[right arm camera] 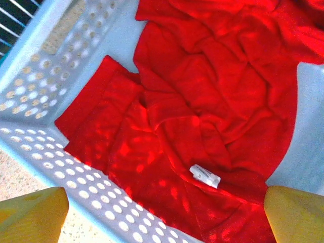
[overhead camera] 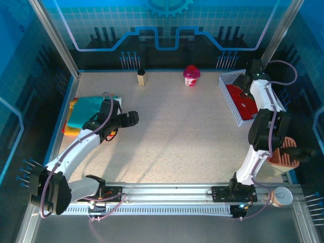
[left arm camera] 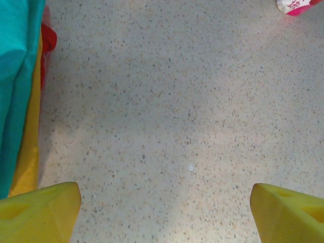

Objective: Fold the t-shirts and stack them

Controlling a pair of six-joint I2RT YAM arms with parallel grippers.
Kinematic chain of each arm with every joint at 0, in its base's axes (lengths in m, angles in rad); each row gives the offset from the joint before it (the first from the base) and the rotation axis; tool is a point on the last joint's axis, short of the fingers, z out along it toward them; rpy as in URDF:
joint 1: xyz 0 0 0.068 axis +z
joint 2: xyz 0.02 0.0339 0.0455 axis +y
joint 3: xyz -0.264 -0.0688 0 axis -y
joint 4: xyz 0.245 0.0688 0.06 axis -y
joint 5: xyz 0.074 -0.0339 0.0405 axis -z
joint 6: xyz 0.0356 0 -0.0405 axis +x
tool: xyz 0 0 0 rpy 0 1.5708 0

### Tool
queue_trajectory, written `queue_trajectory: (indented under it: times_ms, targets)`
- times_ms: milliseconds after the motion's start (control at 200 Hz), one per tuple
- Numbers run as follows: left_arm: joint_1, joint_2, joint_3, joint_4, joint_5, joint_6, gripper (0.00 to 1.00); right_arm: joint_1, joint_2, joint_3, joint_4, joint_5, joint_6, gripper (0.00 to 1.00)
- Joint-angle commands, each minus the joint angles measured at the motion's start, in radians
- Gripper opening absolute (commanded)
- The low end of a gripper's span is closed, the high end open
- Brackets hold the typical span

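Note:
A folded stack of t-shirts lies at the table's left edge, with the teal t-shirt (overhead camera: 87,110) (left arm camera: 15,76) on top. Under it a yellow t-shirt (left arm camera: 30,147) and a red-orange edge (left arm camera: 48,45) peek out. My left gripper (overhead camera: 131,119) (left arm camera: 164,212) hovers just right of the stack over bare table, open, with nothing between its yellow fingers. The red t-shirt (overhead camera: 242,100) (right arm camera: 202,101) lies crumpled inside the white basket (overhead camera: 228,96) (right arm camera: 76,172), its white label (right arm camera: 205,175) facing up. My right gripper (overhead camera: 247,81) (right arm camera: 164,215) hangs open above the basket's back-left part and holds nothing.
A small wooden block (overhead camera: 142,77) and a pink cup (overhead camera: 191,76) (left arm camera: 298,6) stand at the back of the table. A brown ribbed object (overhead camera: 286,152) and a white round piece (overhead camera: 281,196) sit at the near right corner. The frame rail runs along the front.

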Motion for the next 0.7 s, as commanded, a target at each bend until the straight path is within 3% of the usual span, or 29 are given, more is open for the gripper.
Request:
queue_trajectory:
  times_ms: [0,425,695]
  targets:
    - [-0.016,-0.037,-0.034,-0.048,0.026,-0.034,0.88,-0.018,0.076,0.094,-0.140,0.004,0.064,1.00]
    - [-0.046,-0.041,-0.042,-0.036,0.033,-0.068,0.88,-0.039,0.247,0.193,-0.254,0.040,0.060,0.97]
    - [-0.060,-0.041,-0.040,-0.037,0.032,-0.073,0.88,-0.043,0.367,0.288,-0.318,0.004,0.020,0.87]
